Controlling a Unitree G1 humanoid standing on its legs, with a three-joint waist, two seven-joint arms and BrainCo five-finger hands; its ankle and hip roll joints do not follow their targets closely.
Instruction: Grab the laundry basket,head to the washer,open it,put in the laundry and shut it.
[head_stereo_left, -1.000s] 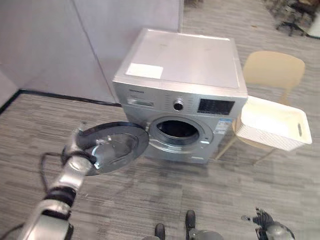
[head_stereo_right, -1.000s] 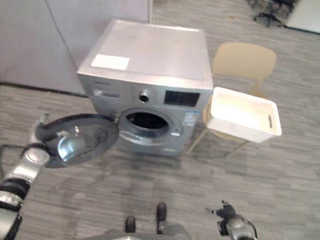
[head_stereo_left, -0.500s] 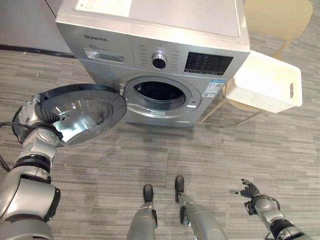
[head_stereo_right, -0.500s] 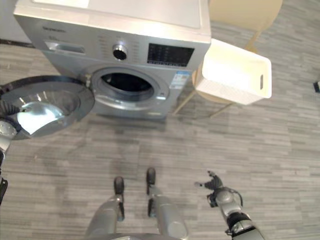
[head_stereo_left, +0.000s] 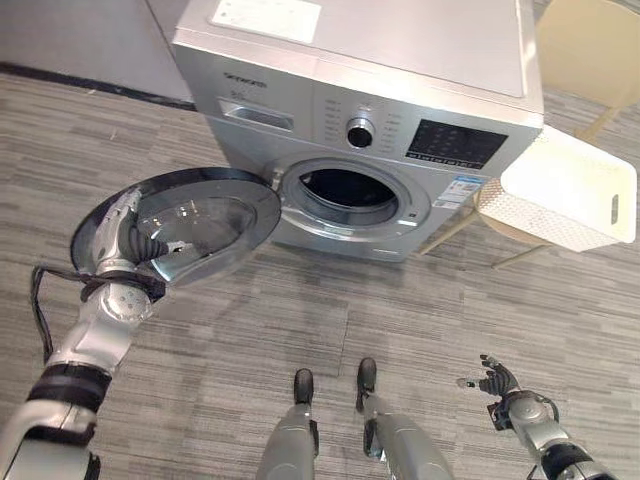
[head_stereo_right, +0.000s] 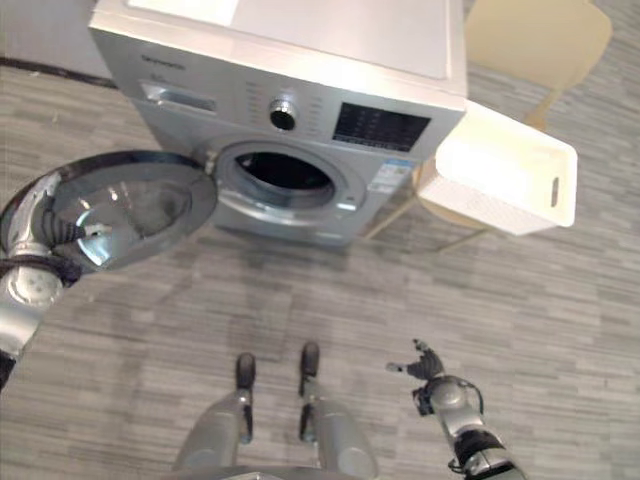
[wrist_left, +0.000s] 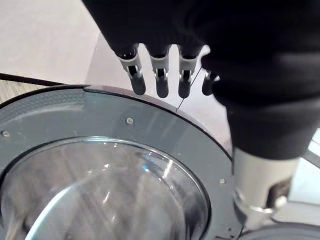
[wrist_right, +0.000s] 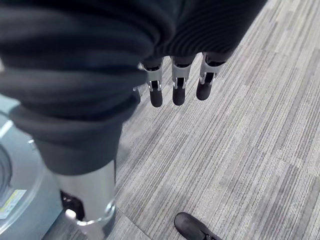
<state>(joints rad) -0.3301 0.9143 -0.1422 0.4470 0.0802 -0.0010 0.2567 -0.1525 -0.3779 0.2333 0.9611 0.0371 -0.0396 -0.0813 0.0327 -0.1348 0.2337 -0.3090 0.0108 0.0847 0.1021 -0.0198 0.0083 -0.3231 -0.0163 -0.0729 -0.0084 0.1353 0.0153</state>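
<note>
I've got the left hand resting on the far rim of the washer door, fingers straight, gripping nothing — starting to push it shut. The right hand hangs low over the floor, relaxed and empty. The laundry basket sits on a chair well beyond it, beside the washer, long axis pointing away from the washer's side, mouth up.

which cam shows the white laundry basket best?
The right eye view: the white perforated laundry basket sits whole on the beige chair, handle slot visible. The left eye view shows it near the frame edge. The wrist views look at the washer door and the floor instead.
</note>
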